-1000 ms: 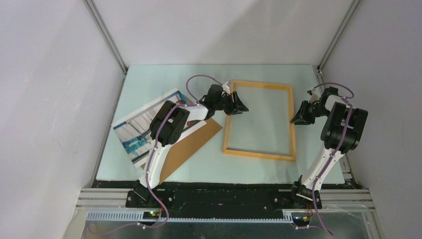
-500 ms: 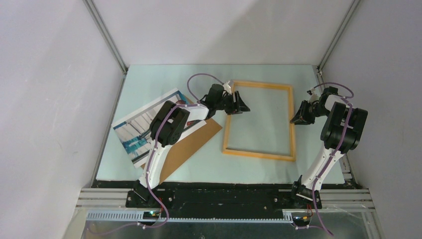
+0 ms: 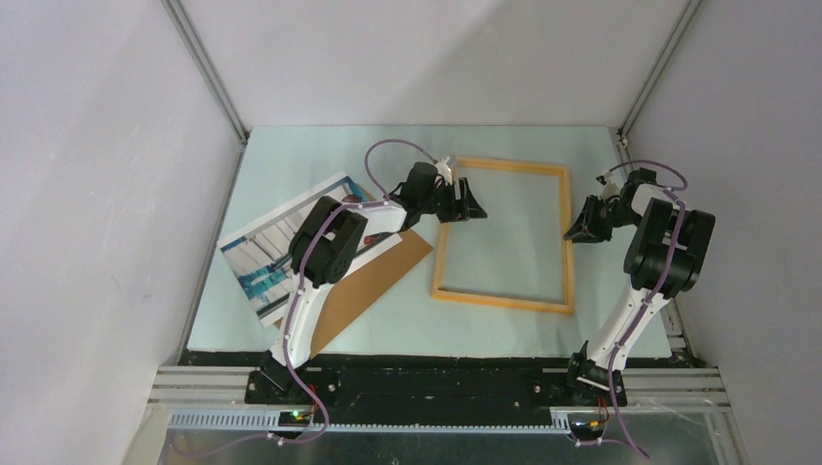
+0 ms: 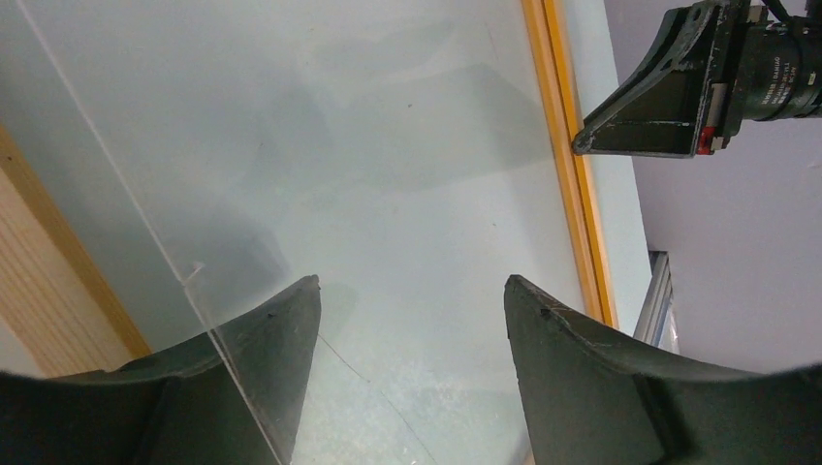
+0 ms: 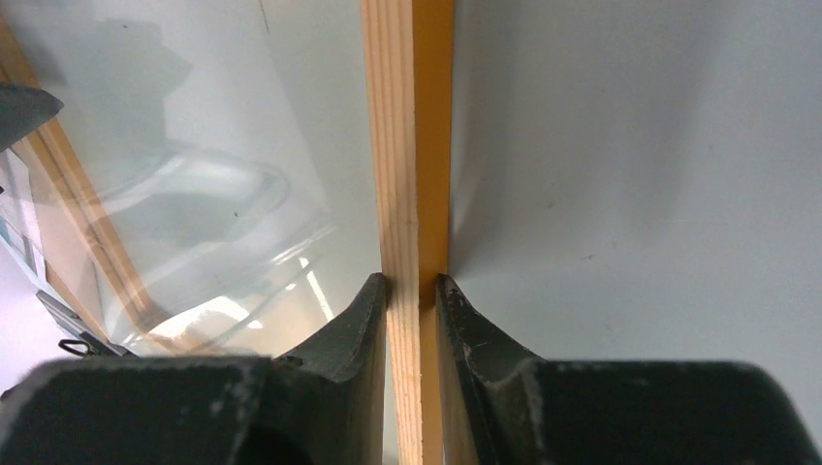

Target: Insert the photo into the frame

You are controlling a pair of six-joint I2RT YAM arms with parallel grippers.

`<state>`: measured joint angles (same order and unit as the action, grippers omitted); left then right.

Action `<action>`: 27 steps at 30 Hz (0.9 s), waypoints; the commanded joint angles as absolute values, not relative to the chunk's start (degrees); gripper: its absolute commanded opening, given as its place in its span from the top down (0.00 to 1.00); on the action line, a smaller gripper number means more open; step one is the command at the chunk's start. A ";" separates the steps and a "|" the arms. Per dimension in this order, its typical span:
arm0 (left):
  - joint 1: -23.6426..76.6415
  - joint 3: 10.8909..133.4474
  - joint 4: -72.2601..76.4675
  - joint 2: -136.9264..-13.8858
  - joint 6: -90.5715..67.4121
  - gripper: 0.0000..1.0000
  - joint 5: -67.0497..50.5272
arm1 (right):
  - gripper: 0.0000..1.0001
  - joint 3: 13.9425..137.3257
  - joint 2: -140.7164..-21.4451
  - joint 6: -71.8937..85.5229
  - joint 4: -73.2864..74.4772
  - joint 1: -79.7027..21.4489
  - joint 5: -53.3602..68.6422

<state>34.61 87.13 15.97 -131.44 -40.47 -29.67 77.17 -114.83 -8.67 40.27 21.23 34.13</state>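
Pale-green tabletop [image 3: 504, 334], white walls. Near-left: photo [image 3: 262, 257] lies face-up overlapping brown backing board [image 3: 378, 276], outside frame [image 3: 502, 301]. Frame flat, centre-right; R jaws narrow, pinching its right rail; L jaws wide, empty, by left rail. Prob. step: frame steadied, photo not yet fetched; next L must grip photo's edge. Count: 1 photo, 1 frame, 1 board.

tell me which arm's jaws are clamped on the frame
The right arm: its jaws are shut on the frame's right rail. The left arm's jaws stand open over the frame's interior, holding nothing.
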 commanded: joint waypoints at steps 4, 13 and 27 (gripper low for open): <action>34.79 87.29 13.71 -128.63 -37.19 0.23 -27.22 | 0.83 79.45 -113.84 -8.77 41.03 20.92 37.71; 34.80 87.13 12.11 -128.13 -36.10 0.16 -25.91 | 0.83 79.99 -114.04 -8.98 41.21 20.91 37.51; 35.10 85.56 8.62 -126.32 -35.60 0.13 -21.65 | 0.82 84.89 -115.87 -9.76 43.06 20.43 35.06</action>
